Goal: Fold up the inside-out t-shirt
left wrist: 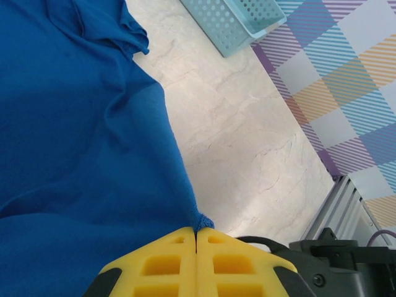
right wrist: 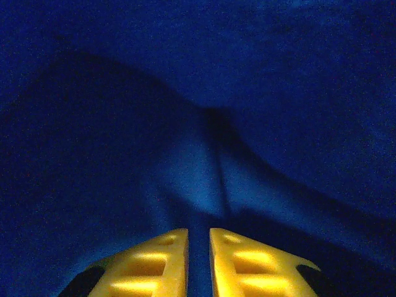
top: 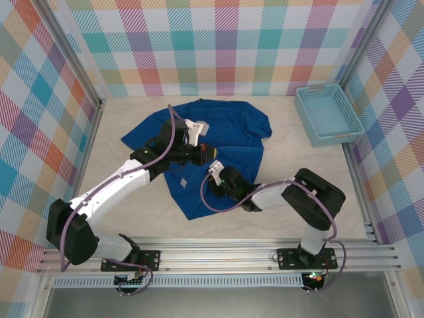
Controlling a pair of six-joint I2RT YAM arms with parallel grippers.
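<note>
T-shirt (top: 232, 129) rumpled at centre; basket (top: 329, 140) well apart, far right corner.

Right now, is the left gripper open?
No, the left gripper is shut, its yellow pads meeting on the edge of the t-shirt.

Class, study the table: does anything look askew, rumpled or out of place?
The t-shirt lies rumpled and skewed, an edge pinched by the jaws of the left gripper. The basket sits upright in the far right corner; nothing else stands out.
</note>
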